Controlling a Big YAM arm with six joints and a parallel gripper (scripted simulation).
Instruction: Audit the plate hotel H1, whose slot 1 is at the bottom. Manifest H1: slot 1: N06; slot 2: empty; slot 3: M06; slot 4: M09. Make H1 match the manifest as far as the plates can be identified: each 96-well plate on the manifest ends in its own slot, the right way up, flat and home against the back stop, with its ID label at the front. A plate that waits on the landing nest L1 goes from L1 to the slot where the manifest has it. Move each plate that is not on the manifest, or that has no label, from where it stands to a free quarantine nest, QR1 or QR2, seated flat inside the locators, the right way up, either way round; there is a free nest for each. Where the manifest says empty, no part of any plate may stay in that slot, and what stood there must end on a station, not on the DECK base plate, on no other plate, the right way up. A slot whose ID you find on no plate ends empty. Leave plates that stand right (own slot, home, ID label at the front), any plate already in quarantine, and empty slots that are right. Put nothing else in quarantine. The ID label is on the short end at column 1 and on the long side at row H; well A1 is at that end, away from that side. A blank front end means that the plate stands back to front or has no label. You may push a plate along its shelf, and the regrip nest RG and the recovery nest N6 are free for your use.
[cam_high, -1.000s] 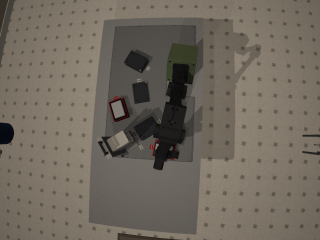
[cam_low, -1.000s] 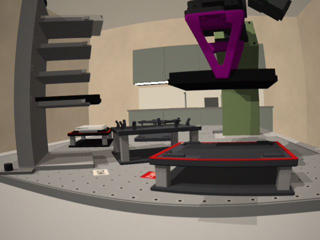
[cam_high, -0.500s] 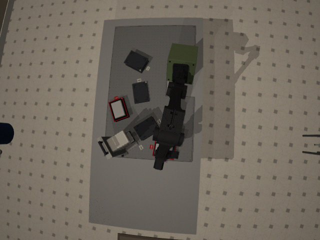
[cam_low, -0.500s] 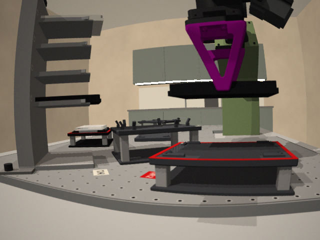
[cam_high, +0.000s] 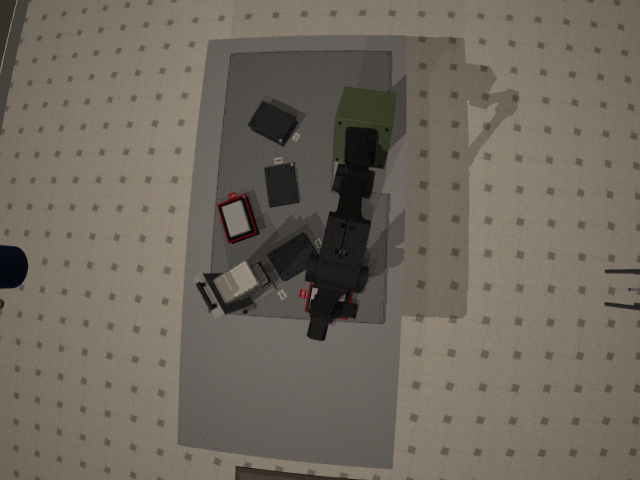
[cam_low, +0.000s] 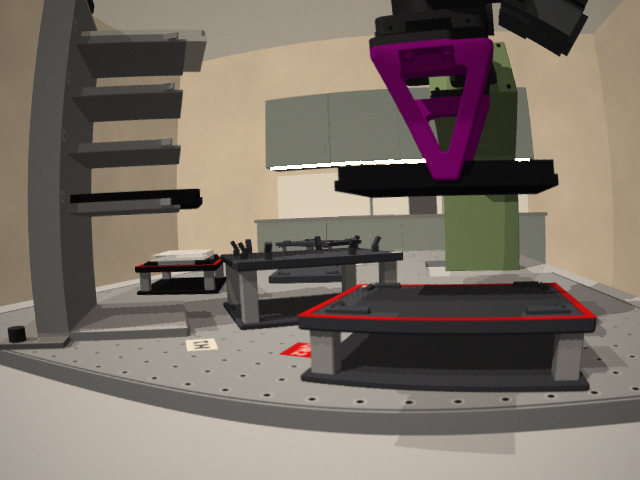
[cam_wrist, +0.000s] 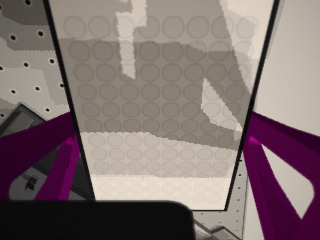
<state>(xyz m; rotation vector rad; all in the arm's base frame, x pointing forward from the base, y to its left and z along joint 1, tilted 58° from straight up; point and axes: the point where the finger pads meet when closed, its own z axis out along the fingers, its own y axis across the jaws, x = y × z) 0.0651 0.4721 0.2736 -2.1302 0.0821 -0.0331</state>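
My gripper (cam_low: 443, 167) with purple fingers is shut on a black-framed 96-well plate (cam_low: 447, 182) and holds it level, a short way above the red-edged quarantine nest (cam_low: 449, 304). In the wrist view the plate (cam_wrist: 165, 115) fills the space between the two fingers, well bottoms toward the camera. No label on it is visible. The hotel H1 (cam_low: 56, 170) stands at the left, with a black plate (cam_low: 136, 196) in its bottom slot. From above, the hotel (cam_high: 235, 286) shows a pale plate on top. The arm hides the nest below it in the overhead view.
The other red-edged nest (cam_low: 180, 258) holds a white plate, also seen from above (cam_high: 237, 219). A raised dark nest with locator pins (cam_low: 310, 255) stands between the two. Two more dark nests (cam_high: 273, 121) (cam_high: 282, 184) lie further back. The green arm base (cam_low: 480, 206) stands behind.
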